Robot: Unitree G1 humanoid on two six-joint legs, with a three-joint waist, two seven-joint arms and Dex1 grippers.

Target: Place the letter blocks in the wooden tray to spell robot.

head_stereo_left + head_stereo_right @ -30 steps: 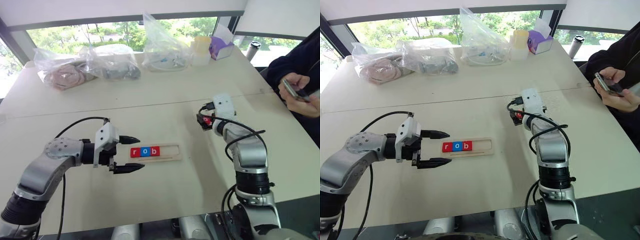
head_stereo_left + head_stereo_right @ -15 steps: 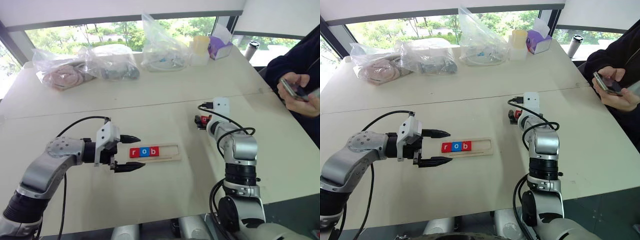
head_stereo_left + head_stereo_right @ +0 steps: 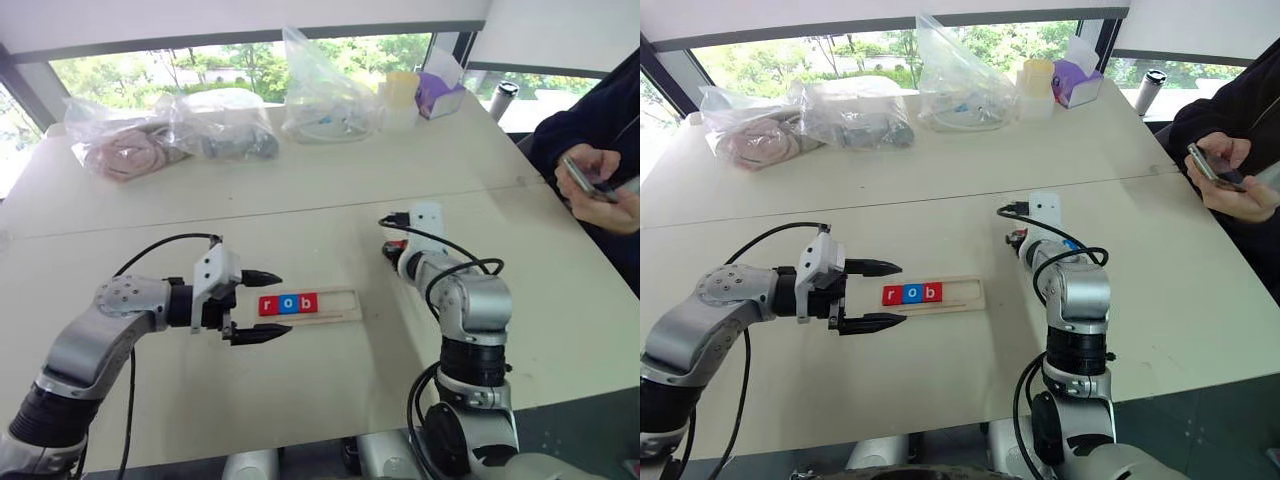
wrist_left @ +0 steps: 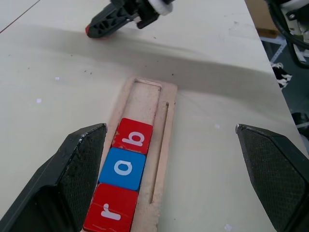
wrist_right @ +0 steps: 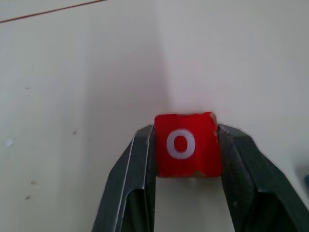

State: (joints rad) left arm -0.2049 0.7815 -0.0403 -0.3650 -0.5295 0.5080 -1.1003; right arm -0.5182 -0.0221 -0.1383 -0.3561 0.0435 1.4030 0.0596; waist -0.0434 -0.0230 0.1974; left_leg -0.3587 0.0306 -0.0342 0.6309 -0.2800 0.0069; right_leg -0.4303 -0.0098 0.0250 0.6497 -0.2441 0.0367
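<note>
- Red "o" block (image 5: 186,144) sits pinched between my right gripper (image 5: 187,145) fingers, low over the table (image 3: 300,400), at about 2 o'clock from the wooden tray (image 3: 335,304).
- In that tray I see 3 blocks (image 4: 122,182) spelling r, o, b; its far end is bare.
- My left gripper (image 3: 262,306) hangs at the tray's 9 o'clock end, jaws wide, holding nothing.

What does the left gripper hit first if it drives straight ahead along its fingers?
Likely nothing between the fingers: the open left gripper is higher than the wooden tray, so the r block passes beneath them. The fingers are clear of the tabletop.
</note>
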